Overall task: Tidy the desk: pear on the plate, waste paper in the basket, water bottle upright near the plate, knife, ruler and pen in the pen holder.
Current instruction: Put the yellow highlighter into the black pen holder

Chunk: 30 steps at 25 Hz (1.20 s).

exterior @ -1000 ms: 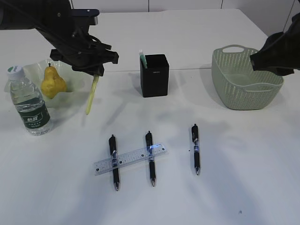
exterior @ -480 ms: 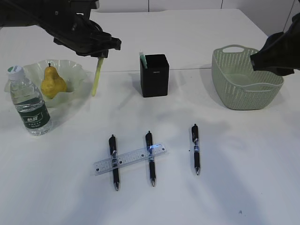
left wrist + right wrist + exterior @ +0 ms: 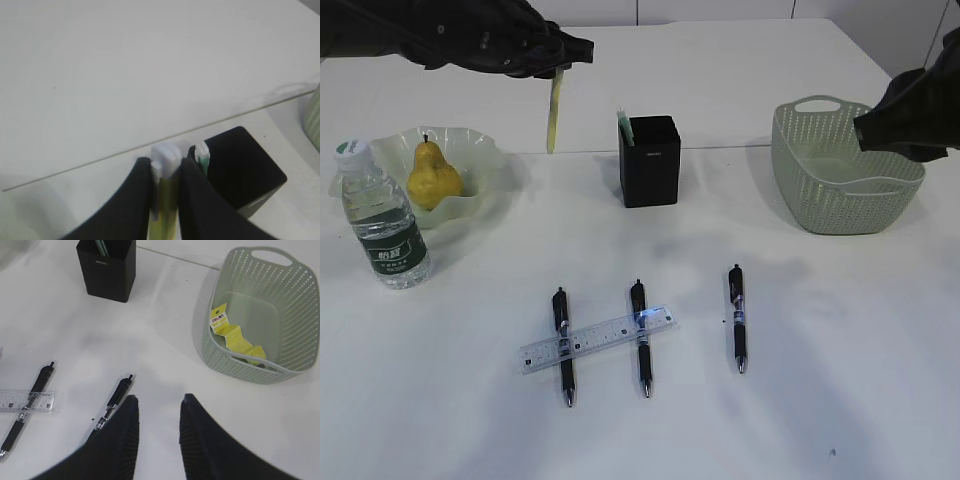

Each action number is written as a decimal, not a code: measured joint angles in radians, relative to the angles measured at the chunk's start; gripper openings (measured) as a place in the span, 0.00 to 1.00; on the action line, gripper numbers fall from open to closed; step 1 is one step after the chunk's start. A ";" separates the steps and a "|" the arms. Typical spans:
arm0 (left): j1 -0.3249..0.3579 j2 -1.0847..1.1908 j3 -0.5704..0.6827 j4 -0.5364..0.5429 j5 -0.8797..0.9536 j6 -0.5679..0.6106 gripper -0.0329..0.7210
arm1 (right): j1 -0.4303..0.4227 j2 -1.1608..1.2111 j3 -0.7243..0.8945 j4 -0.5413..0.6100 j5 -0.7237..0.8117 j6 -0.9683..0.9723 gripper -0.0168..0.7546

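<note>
Pens: three pens (image 3: 643, 338) lay nearest on the bench (image 3: 820, 350), the ruler (image 3: 597, 340) across two, unmoved.
Right claw (image 3: 157, 407): hung apart, gripping nothing; the waste paper (image 3: 234, 338) lay in the basket (image 3: 250, 365).
Left claw (image 3: 165, 172): clamped on the knife (image 3: 554, 112), it had risen and moved toward the pen holder (image 3: 649, 160); the blade was cut off in the wrist view.
Pear (image 3: 430, 176): sat on the plate (image 3: 490, 150).

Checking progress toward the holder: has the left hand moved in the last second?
Yes: the left hand rose and shifted right, toward the pen holder.
</note>
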 joint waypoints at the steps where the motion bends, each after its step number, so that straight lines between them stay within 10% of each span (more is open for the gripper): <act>1: 0.000 0.000 0.000 0.002 -0.013 0.000 0.16 | 0.000 0.000 0.000 0.000 0.000 0.000 0.34; 30: -0.021 0.086 0.000 0.010 -0.533 0.000 0.16 | 0.000 0.000 0.000 -0.006 -0.016 0.000 0.34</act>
